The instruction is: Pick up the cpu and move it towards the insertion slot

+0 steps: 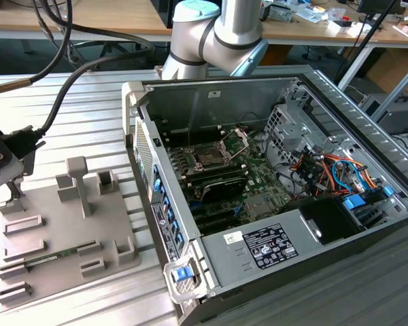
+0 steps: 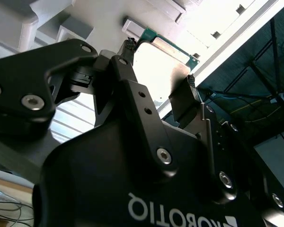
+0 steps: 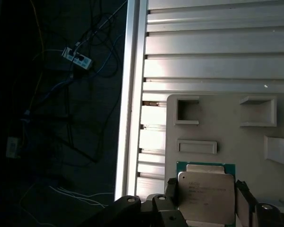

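Ribbed metal surface (image 1: 88, 115) at 9 o'clock in the exterior view, got the fingers (image 2: 132, 94) clamped on both edges of the cpu (image 3: 206, 189) over the grey tray (image 3: 217, 123), well apart from the insertion slot (image 1: 209, 157) near the centre.

You get soft, even daylight in the exterior view, but in the second wrist view glare bleaches the cpu (image 2: 158, 71) and the pincer (image 2: 161, 61) shows near-black against it.

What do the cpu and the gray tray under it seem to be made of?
The cpu: pale matte metal lid, it seems, on a green circuit board edge. The gray tray: likely moulded or printed plastic, dull and even in colour.
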Available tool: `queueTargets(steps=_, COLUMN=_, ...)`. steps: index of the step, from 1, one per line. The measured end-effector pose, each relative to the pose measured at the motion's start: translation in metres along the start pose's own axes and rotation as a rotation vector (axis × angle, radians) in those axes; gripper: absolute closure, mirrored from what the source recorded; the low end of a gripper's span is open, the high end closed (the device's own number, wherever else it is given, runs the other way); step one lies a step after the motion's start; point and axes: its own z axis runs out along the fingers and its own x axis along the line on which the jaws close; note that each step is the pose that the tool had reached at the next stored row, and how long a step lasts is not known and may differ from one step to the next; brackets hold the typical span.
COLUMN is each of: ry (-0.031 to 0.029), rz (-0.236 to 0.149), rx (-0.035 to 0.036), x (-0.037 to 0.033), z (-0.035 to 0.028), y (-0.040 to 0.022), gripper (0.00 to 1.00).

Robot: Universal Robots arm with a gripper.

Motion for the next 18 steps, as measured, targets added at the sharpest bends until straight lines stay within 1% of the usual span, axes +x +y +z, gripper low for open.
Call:
queueTargets(steps=8, ry=0.0000, rz=0.000, rx=0.0000, x=0.0000, z=-0.0052, y=0.0003, gripper=0.45)
queueTargets(steps=18, ry=0.0001, rz=0.000, rx=0.0000, x=0.0000, z=-0.0091, y=0.0005, gripper=0.45)
